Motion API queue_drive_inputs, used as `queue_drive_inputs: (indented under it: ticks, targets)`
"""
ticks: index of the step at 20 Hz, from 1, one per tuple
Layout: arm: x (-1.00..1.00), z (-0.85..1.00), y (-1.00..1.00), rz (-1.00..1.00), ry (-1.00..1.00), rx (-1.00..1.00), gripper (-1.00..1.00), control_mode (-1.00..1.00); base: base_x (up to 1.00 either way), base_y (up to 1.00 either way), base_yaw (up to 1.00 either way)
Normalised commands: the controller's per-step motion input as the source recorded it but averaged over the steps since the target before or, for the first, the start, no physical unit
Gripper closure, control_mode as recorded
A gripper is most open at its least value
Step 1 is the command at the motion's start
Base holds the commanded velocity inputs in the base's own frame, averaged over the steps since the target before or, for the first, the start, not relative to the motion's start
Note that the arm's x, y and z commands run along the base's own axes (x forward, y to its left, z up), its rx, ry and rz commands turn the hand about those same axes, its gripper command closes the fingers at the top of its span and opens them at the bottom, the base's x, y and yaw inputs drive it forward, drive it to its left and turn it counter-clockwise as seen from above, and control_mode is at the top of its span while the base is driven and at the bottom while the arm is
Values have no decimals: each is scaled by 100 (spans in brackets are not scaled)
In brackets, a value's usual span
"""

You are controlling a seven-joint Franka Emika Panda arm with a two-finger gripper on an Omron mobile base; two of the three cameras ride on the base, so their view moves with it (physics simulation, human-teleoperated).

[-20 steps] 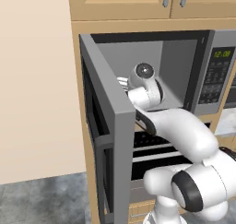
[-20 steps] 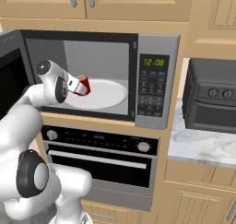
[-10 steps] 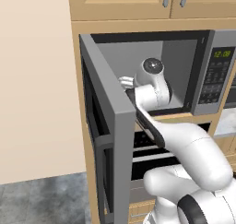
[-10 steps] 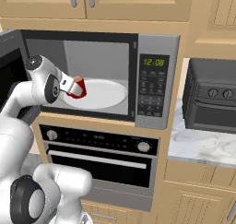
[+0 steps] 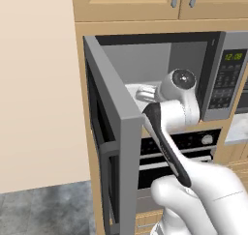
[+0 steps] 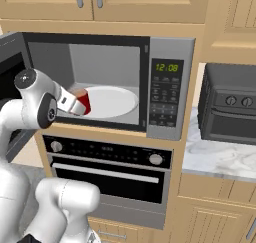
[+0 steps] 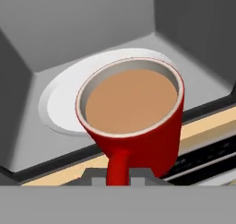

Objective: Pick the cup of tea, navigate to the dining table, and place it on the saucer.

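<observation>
Now claw [image 6: 79, 106] grips red cup of tea [image 7: 133, 114] at microwave [image 6: 107, 62] mouth.

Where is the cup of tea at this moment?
In the right base view the cup of tea is held by the end effector at the microwave's open front, left of the white turntable.

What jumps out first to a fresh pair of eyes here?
The red cup of tea, brim-full of brown liquid, held by its handle in the shut hand at the mouth of the open microwave. Behind it lies the white turntable plate on the microwave floor. The microwave door stands swung wide at the left, above the built-in oven.
</observation>
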Motion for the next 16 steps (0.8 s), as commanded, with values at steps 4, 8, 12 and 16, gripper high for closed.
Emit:
queue_drive_inputs:
  ticks: [4, 8, 12, 16]
  targets:
    - [-62, 25, -30, 0, -1, 9, 100, -100, 0, 0, 0]
    - [-50, 35, -23, 0, 0, 6, 100, -100, 0, 0, 0]
    - [-47, 48, -17, -1, 0, 1, 100, -100, 0, 0, 0]
    - [-48, 31, -13, 0, 0, 3, 100, -100, 0, 0, 0]
